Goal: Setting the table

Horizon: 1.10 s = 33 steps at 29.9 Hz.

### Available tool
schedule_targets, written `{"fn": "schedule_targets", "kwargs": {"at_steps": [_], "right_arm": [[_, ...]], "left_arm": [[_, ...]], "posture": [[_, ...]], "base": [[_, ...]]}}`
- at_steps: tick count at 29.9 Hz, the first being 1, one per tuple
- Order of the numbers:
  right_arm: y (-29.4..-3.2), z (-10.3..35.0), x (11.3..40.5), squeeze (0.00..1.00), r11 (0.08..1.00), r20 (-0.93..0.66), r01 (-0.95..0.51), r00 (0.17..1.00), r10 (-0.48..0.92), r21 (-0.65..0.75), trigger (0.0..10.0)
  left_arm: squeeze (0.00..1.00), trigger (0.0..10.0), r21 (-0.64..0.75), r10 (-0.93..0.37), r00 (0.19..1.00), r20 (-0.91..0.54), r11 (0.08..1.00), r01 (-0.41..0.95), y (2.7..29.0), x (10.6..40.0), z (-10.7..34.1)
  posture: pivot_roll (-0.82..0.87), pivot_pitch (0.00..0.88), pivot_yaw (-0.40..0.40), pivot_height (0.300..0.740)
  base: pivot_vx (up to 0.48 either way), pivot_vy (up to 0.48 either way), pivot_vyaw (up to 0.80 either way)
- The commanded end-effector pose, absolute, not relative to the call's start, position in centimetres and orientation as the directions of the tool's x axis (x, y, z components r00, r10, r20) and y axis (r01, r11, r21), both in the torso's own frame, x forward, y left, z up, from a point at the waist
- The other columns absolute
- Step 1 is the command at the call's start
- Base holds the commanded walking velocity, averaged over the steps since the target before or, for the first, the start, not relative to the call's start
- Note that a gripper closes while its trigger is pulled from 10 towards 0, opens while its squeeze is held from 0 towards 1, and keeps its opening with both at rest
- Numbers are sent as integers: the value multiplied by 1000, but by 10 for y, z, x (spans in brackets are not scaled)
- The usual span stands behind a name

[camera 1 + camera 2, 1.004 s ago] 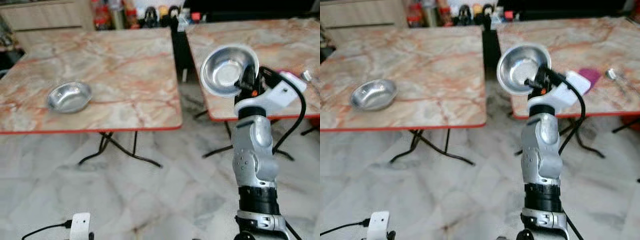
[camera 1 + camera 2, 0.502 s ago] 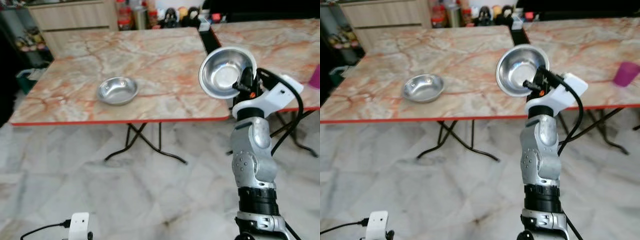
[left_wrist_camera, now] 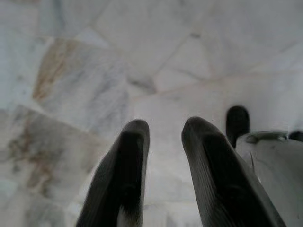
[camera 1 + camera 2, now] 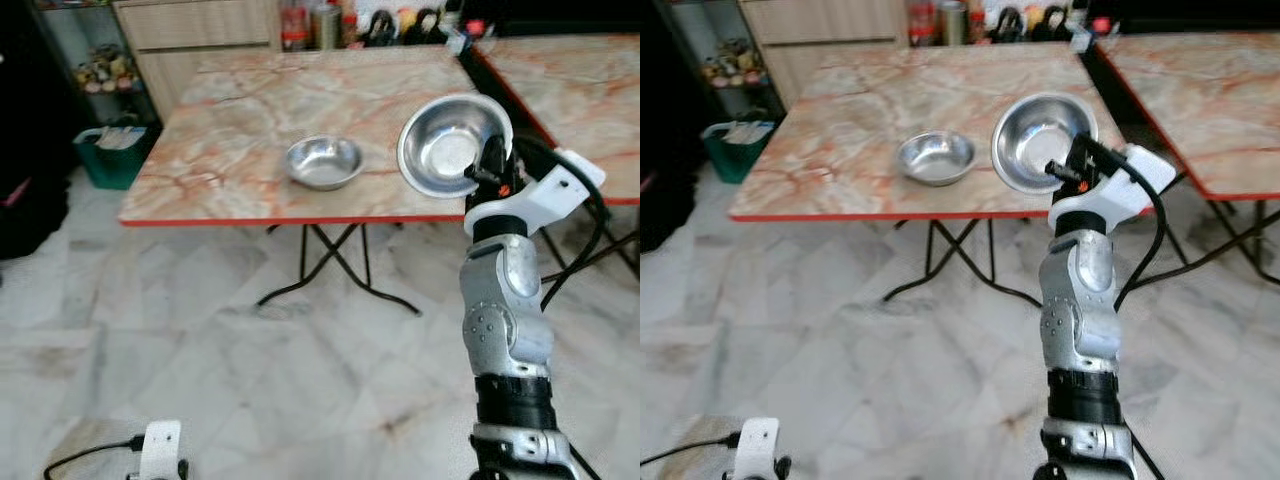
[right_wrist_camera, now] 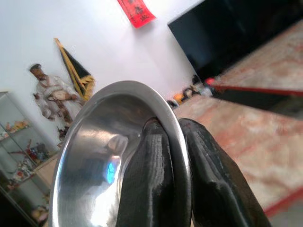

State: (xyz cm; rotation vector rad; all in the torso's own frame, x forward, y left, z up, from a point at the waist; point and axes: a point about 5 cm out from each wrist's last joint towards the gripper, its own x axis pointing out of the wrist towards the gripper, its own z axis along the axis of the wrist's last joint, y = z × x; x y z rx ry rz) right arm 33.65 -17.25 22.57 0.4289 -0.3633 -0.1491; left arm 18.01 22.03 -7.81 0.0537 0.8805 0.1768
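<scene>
My right gripper is raised in front of me, shut on the rim of a steel bowl that it holds upright on edge, hollow side facing me. The right wrist view has both black fingers pinching that bowl's rim. A second steel bowl rests on the marble table with red edging, near its front edge, just left of the held bowl. My left gripper hangs low over the floor, fingers slightly apart with nothing between them.
A second marble table stands to the right, a narrow gap between the two. Bottles and jars line the far edge. A wooden cabinet and a green bin stand at the left. Marble floor lies in front.
The view has swung left: both tables and the resting bowl slid rightwards in the picture. My right gripper keeps the bowl in the same raised pose.
</scene>
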Motion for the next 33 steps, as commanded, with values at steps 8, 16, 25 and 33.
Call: {"fn": "schedule_targets", "kwargs": {"at_steps": [8, 16, 25, 33], "right_arm": [[-174, 231, 336, 0, 894, 327, 64, 917, -228, 443, 10000], [-176, 228, 337, 0, 891, 317, 68, 920, -230, 450, 10000], [-177, 229, 337, 0, 901, 318, 74, 920, -227, 428, 10000], [-177, 226, 337, 0, 895, 303, 81, 924, -233, 439, 10000]], "left_arm": [[0, 10000, 136, 192, 631, -752, 981, -137, 226, 180, -77], [0, 10000, 124, 181, 634, -752, 983, -134, 223, 182, -76], [0, 10000, 123, 178, 640, -748, 984, -130, 222, 185, -75], [0, 10000, 120, 174, 645, -744, 985, -128, 220, 186, -75]], "posture": [[-43, 119, 44, 740], [-40, 123, 44, 740], [-40, 130, 48, 740], [-40, 132, 47, 740]], "base": [[0, 108, 0], [83, 0, 0], [301, 0, 89], [292, 0, 373]]}}
